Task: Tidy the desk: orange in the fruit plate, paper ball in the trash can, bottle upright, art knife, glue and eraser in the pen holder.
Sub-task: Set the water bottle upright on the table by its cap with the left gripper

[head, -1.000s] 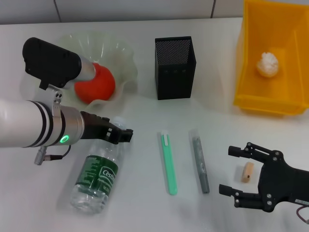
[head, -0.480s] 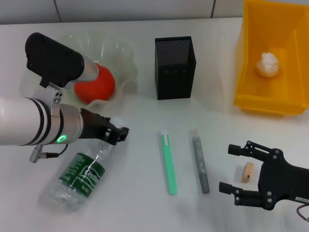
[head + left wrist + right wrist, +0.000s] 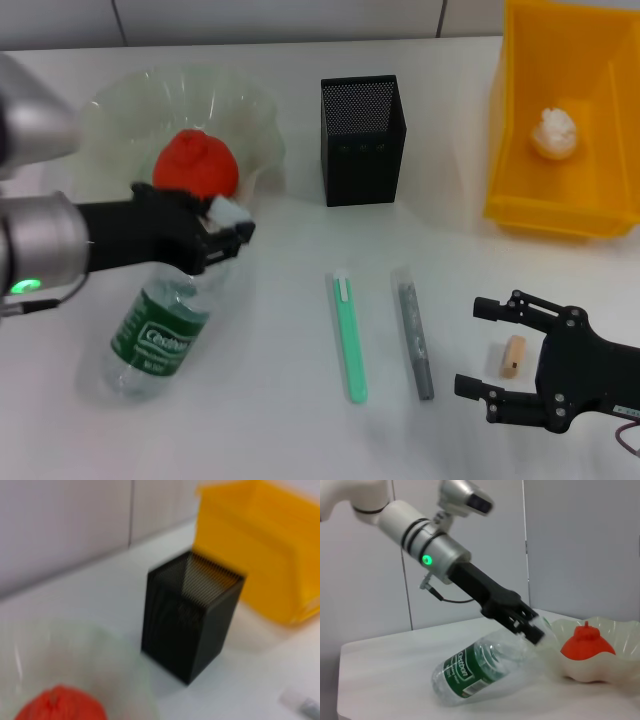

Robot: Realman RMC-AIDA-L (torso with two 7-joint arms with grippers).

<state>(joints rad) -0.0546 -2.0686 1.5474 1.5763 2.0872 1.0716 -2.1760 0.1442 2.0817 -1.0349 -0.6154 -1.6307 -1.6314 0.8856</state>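
Change since earlier frame: the left gripper (image 3: 222, 228) has raised the cap end of the bottle (image 3: 152, 335); the bottle has gone from lying flat to tilted, base on the table (image 3: 300, 440), cap up toward the bowl. The right arm and all other items have not shifted.
Right gripper (image 3: 500, 358): near right corner of the tabletop, low over the surface, jaws spread wide, holding nothing.
Eraser (image 3: 513, 357): tan block on the table between the right gripper's two open fingers; contact cannot be told.
Bottle: near left part of the tabletop, clear with green label, leaning; the right wrist view shows its base (image 3: 451, 687) down and neck lifted.
Left gripper: closed on the bottle's white cap, just in front of the bowl's near rim; seen side-on in the right wrist view (image 3: 527, 625).
Green knife (image 3: 348, 337): flat at mid-table near the front edge, lengthwise front to back.
Grey glue stick (image 3: 413, 339): flat, just right of the knife, roughly parallel, apart from it.
Orange (image 3: 197, 165): inside the bowl (image 3: 255, 110), far left part of the tabletop.
Pen holder (image 3: 363, 140): black mesh cup, upright, far centre, between bowl and bin; contents cannot be seen.
Yellow bin (image 3: 510, 150): far right corner.
Paper ball (image 3: 555, 132): lying on the bin's floor.
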